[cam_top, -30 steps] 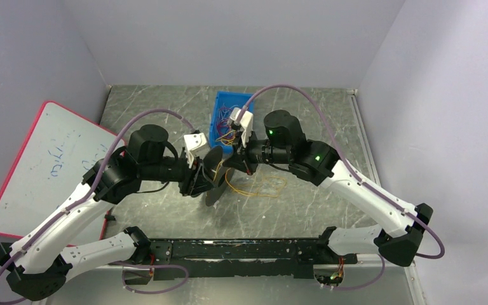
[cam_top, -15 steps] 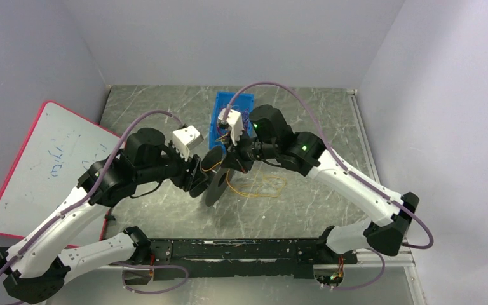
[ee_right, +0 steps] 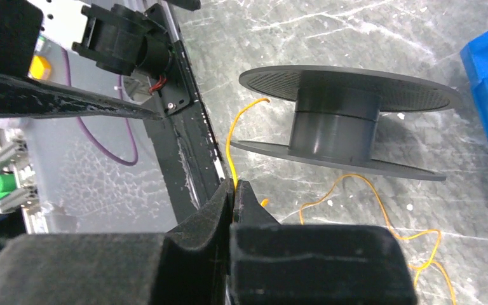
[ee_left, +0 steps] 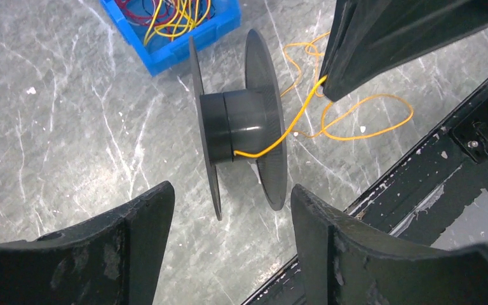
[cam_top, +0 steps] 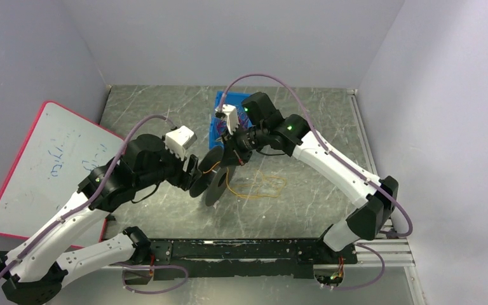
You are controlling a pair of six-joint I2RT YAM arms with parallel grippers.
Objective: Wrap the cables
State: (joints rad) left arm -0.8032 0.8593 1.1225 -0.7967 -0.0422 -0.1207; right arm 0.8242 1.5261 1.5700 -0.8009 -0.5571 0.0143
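A black spool (cam_top: 211, 183) stands on its rims mid-table. A thin yellow cable (ee_left: 278, 137) runs from its hub to my right gripper (cam_top: 234, 155), which is shut on it; in the right wrist view the cable (ee_right: 229, 152) rises from the closed tips (ee_right: 235, 184). The rest of this cable lies in loose loops (cam_top: 264, 188) on the table right of the spool. My left gripper (ee_left: 232, 219) is open and empty, its fingers (ee_left: 143, 244) just short of the spool (ee_left: 241, 127). More yellow, red and purple cables fill the blue bin (ee_left: 225, 22).
The blue bin (cam_top: 218, 122) sits behind the spool. A whiteboard (cam_top: 44, 162) with a red edge leans at the left wall. A black rail (cam_top: 248, 249) runs along the near edge. Grey walls close in the table on three sides.
My right gripper has come down a little, still holding the yellow cable. My left arm has drawn back to the left. The spool looks unmoved.
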